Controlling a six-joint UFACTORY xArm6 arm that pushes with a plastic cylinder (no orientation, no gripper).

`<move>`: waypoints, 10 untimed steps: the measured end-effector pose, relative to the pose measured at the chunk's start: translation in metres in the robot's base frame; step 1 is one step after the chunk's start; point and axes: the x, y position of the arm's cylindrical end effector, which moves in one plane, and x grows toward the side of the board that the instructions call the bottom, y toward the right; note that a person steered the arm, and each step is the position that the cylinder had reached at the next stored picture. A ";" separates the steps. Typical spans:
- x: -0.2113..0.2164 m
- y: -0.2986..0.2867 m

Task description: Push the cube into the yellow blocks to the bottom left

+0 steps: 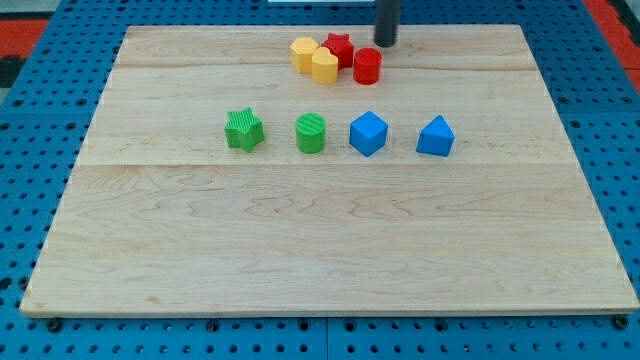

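Note:
A blue cube (368,132) sits near the board's middle, with a blue triangular block (435,137) to its right. Two yellow blocks (305,54) (325,65) stand touching each other at the view's top, pressed against a red star (340,48) beside a red cylinder (367,65). My tip (386,42) is at the view's top, just up and right of the red cylinder, close to it but apart. It is well behind the blue cube.
A green star (244,130) and a green cylinder (311,133) lie in a row left of the blue cube. The wooden board (320,250) rests on a blue pegboard surface.

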 end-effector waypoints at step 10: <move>0.197 0.121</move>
